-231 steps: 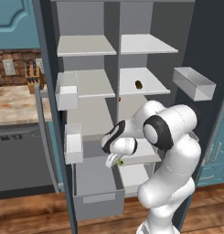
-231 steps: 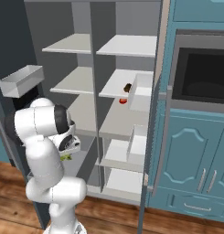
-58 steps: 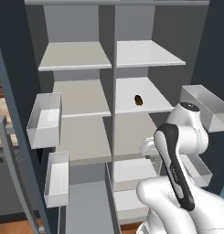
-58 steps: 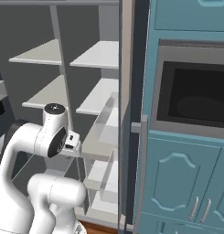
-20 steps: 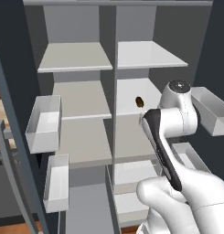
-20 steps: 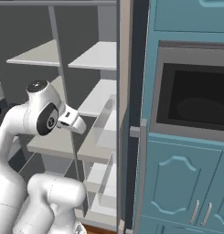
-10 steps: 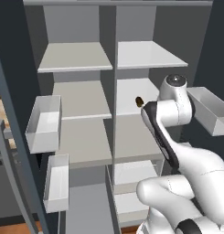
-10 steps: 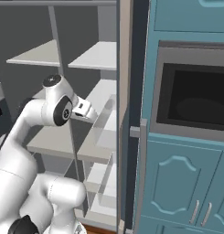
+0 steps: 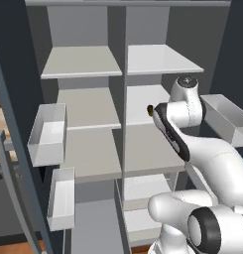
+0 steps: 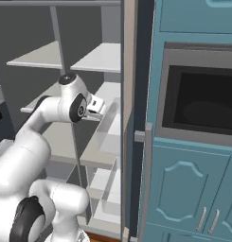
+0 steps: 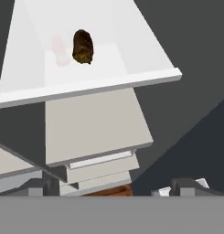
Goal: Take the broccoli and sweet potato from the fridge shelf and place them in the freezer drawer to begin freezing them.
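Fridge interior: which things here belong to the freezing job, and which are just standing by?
Job:
- sweet potato, lying on a white fridge shelf
- gripper, open, apart from it

Standing by:
- pale door bins
- built-in oven
- teal cabinet doors

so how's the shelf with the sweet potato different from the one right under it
The upper shelf is bright white in the hand view, while the lower shelf looks duller, grey-beige. The upper shelf carries the sweet potato around its middle; nothing can be seen lying on the part of the lower shelf that shows. Both are plain flat slabs in the fridge's right column.
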Available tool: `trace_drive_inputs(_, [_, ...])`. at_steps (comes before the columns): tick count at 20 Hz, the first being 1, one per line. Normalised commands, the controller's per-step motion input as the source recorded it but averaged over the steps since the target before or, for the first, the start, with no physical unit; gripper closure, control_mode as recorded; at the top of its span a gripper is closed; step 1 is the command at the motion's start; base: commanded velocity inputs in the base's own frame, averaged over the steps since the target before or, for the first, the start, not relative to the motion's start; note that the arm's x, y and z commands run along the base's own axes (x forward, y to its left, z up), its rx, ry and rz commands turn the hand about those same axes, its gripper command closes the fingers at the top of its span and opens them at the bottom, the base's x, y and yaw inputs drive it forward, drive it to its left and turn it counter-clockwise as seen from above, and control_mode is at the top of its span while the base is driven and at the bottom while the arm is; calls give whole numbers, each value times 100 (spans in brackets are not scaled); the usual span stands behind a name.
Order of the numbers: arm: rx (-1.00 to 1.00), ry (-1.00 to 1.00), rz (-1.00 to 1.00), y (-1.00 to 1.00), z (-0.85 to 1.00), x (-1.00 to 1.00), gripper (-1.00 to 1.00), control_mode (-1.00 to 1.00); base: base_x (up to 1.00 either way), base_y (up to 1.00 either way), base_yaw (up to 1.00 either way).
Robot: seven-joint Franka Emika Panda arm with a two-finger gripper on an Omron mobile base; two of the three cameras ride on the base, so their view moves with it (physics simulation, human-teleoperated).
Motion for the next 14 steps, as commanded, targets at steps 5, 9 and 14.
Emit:
trace_drive_inputs(5, [0,0,0,-5,-17,62,-100,-100,0,0,0])
trace_drive_inputs(9, [0,0,0,0,-38,62,-100,-100,0,0,0])
trace_drive_inputs(14, [0,0,0,0,-30,49,-100,-100,0,0,0])
